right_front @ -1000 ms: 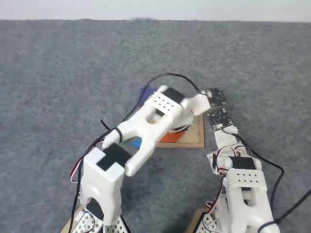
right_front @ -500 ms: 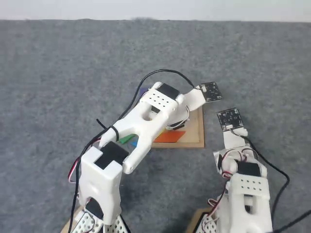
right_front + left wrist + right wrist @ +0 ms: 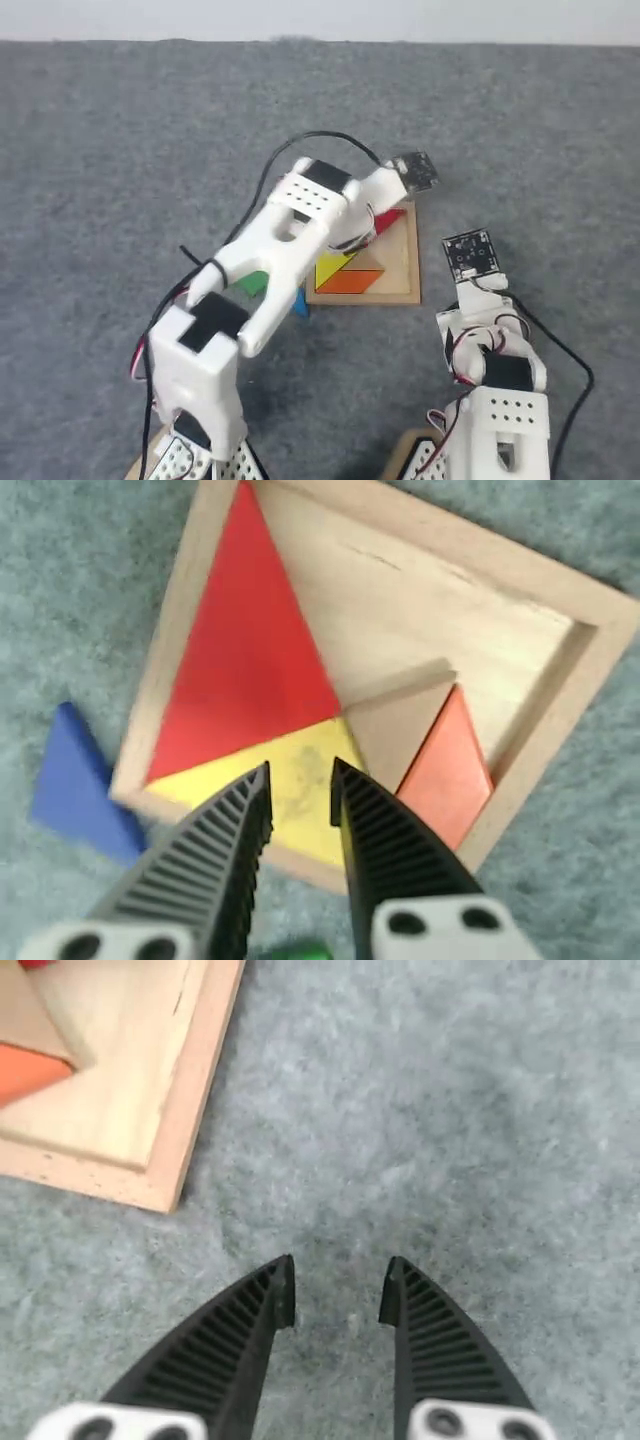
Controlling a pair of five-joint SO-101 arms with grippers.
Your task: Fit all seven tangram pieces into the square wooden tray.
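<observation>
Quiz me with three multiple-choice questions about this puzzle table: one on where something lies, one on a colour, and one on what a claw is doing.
1. Against the wooden tray, where is the blue piece?
A) inside it
B) outside it, on the carpet
C) stacked on its rim

2. The large triangle in the tray is:
A) red
B) black
C) white

3. The right gripper is:
A) shut on a piece
B) open and empty
C) shut on the tray's rim

Answers:
1 B: the blue piece lies on grey carpet past the tray's edge.
2 A: the triangle filling one side of the tray is plainly red.
3 B: bare carpet shows through the gap between its fingers.
</observation>
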